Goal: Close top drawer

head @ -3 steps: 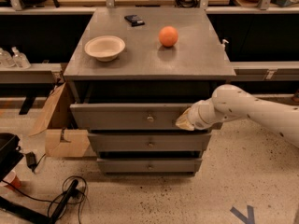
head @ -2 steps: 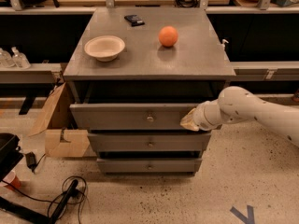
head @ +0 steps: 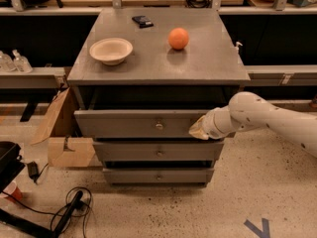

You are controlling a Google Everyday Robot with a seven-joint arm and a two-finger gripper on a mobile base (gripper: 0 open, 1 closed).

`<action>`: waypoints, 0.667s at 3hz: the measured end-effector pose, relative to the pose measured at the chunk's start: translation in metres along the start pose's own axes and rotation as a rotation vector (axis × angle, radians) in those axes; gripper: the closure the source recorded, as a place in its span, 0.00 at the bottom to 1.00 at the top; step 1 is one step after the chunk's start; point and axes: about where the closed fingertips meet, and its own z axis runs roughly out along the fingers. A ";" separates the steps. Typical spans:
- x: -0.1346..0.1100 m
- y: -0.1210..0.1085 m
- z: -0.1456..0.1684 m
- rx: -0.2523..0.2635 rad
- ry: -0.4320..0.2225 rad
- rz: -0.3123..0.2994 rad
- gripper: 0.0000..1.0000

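Observation:
The top drawer [head: 133,124] of the grey cabinet is pulled partly out; its front panel carries a small round brass knob [head: 159,126], and a dark gap shows above it under the cabinet top. My gripper [head: 199,129], at the end of the white arm [head: 267,117] coming in from the right, rests against the right end of the drawer front. Two narrower drawer fronts [head: 158,151] sit below it.
On the cabinet top [head: 208,63] are a beige bowl [head: 111,50], an orange ball [head: 178,38] and a small dark object [head: 142,20]. A cardboard box [head: 64,133] stands left of the cabinet. Black cables [head: 64,212] lie on the floor at front left.
The arm and gripper have shifted a little right along the drawer front. The drawer's position looks about the same.

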 end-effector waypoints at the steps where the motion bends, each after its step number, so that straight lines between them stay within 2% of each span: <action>1: 0.000 0.001 0.001 -0.003 0.000 -0.001 0.28; 2: -0.001 0.002 0.003 -0.006 0.000 -0.001 0.05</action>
